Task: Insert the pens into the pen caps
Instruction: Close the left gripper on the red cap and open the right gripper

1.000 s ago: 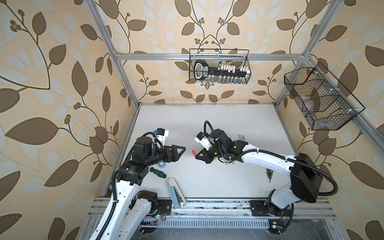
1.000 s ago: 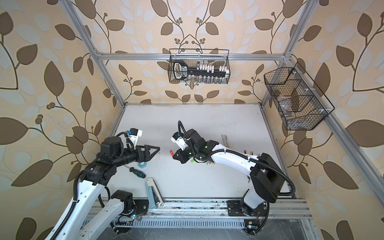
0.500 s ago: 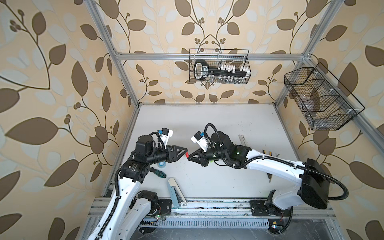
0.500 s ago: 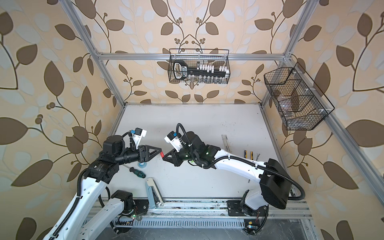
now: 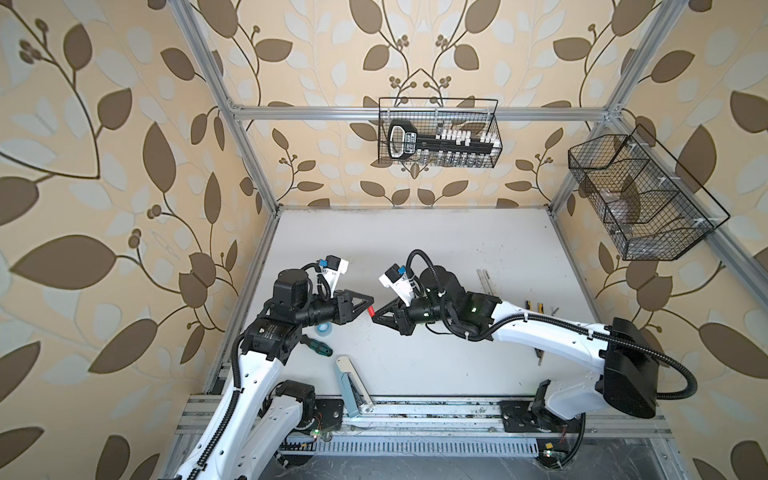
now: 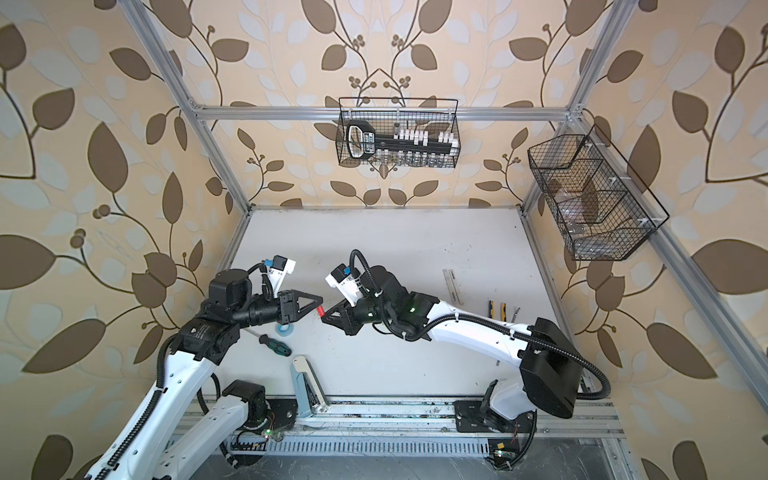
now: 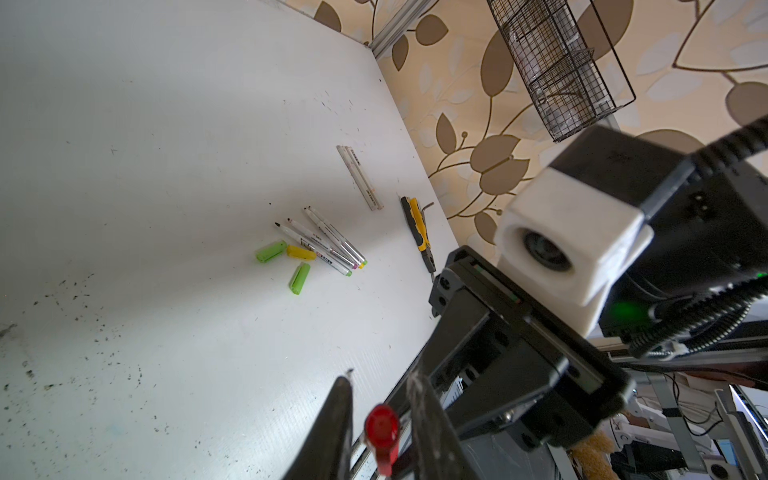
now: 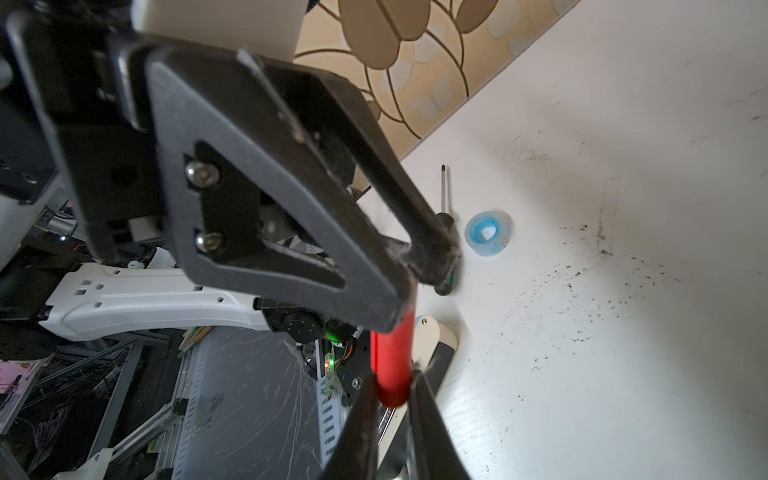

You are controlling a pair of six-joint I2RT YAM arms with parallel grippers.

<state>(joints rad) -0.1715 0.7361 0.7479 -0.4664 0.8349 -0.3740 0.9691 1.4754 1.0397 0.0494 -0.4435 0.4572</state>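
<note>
Red cap [image 8: 392, 345] in R gripper [image 8: 392, 390], axis roughly vert.

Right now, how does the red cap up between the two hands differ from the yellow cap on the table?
The red cap is in the air, clamped in the right hand with the left hand around its other end; the yellow cap lies loose on the table, untouched. The red cap is alone; the yellow cap sits beside the pens, near two green caps. Both are short plastic tubes.

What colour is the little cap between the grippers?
The cap is red, clearest in the right wrist view.
</note>
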